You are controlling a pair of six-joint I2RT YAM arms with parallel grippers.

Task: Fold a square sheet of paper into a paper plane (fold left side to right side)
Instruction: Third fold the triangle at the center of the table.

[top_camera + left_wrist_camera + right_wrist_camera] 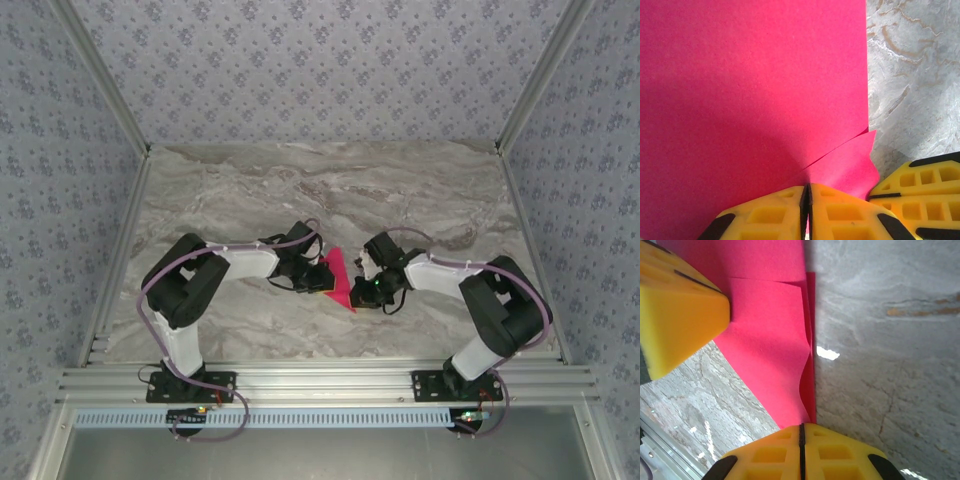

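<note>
The square sheet of paper (338, 277) lies folded into a magenta-pink pointed shape on the marble table (330, 180), between the two grippers. My left gripper (317, 272) is at its left edge. In the left wrist view the jaws (806, 187) are shut where two pink flaps (750, 90) meet, with pink showing in the seam. My right gripper (366, 285) is at the paper's right side. Its jaws (801, 426) are shut at the end of a raised, wavy paper layer (770, 335). No yellow reverse face shows.
The left gripper's yellow finger (675, 310) sits close over the paper in the right wrist view. The right gripper's finger (920, 185) shows at the lower right of the left wrist view. Aluminium rails (320, 380) border the near edge, and patterned walls surround the table.
</note>
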